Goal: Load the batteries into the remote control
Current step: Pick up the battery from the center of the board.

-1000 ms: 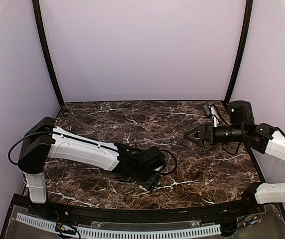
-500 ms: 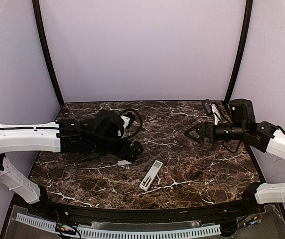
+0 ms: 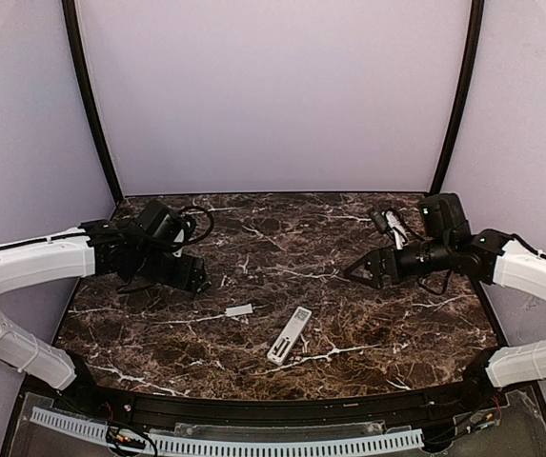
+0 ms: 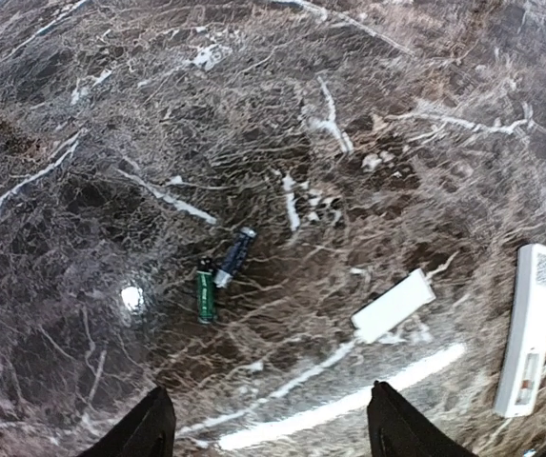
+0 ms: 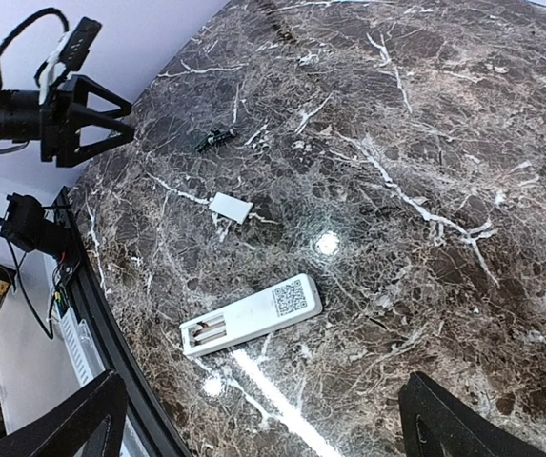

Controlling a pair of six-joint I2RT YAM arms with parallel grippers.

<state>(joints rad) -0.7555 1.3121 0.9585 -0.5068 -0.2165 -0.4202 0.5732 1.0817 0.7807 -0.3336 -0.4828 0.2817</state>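
Near the front edge of the table [image 3: 415, 333], the remote [image 3: 290, 335] is lying back-up, its battery bay open and appearing empty. The cover [image 3: 239, 310] is lying just beside it. Both batteries [image 4: 205, 288] are resting together, well apart from the remote, below the left gripper [image 4: 270, 405], whose jaws are standing wide apart and holding nothing. The right gripper [image 5: 258, 386] is likewise hovering spread and empty. Risk: the cells are lying almost touching, so pinching one is liable to roll the other away. Reversed polarity at insertion is also possible.
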